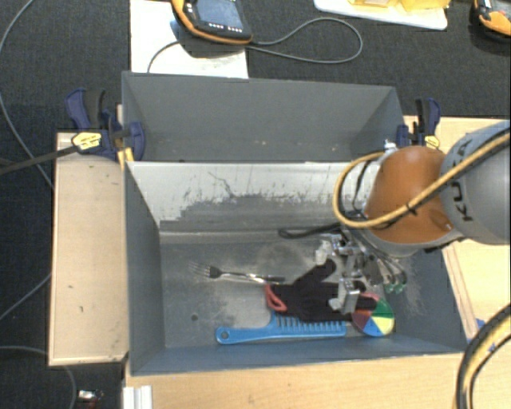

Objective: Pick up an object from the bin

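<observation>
At 5 o'clock in the bin (144, 264), the end effector (342, 286) is positioned against a black soft item (307, 298), between a blue comb (283, 330) and a multicoloured ball (375, 321). Whether it is clenched cannot be told. Nothing is raised, so the lift is judged outstanding.

Floor: a dark, near-black textured covering (48, 80) fills 9 o'clock and runs up to 11 o'clock. The straight dark bar of a clamp crosses it at 9 o'clock, with thinner grey leads looping above and below it. At 12 o'clock a white sheet (160, 56) lies on the covering, and a black handheld pendant with orange trim (211, 17) rests partly on it, its lead curling off toward 1 o'clock. At 1 o'clock there is a white tray-like piece (375, 11), cut by the frame's edge. A second black-and-orange unit (491, 16) sits at 2 o'clock. Light is flat and even across the covering.
</observation>
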Robot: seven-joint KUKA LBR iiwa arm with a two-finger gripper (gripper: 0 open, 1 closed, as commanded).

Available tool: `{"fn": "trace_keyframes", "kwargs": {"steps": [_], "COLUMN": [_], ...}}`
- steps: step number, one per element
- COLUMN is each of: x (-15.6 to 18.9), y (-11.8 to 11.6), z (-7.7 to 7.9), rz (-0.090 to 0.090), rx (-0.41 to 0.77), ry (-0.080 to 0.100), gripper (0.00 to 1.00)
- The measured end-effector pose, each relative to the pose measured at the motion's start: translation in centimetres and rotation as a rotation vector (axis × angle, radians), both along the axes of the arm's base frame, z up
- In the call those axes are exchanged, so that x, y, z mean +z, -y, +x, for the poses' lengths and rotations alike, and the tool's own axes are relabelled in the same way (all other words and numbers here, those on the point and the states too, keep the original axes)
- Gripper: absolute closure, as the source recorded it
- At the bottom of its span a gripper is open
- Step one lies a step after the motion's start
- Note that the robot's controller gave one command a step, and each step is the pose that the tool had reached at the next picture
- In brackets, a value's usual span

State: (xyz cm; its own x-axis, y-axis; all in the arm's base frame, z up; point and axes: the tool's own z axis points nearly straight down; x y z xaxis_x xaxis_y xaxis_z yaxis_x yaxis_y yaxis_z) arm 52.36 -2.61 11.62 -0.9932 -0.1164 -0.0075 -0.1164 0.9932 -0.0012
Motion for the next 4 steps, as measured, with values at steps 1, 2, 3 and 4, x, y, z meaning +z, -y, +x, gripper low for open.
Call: {"fn": "trace_keyframes", "kwargs": {"steps": [1, 2, 3, 4], "x": [-0.4, -1.2, -3.5, -4.5], "y": [-4.4, -4.0, -2.9, -3.7], "z": [0.0, 1.2, 1.6, 1.0], "rz": [-0.003, -0.004, -0.001, -0.002], "rx": [0.079, 0.348, 0.089, 0.141], "ry": [0.009, 0.005, 0.008, 0.008], "gripper": [0.0, 0.0, 0.0, 1.0]}}
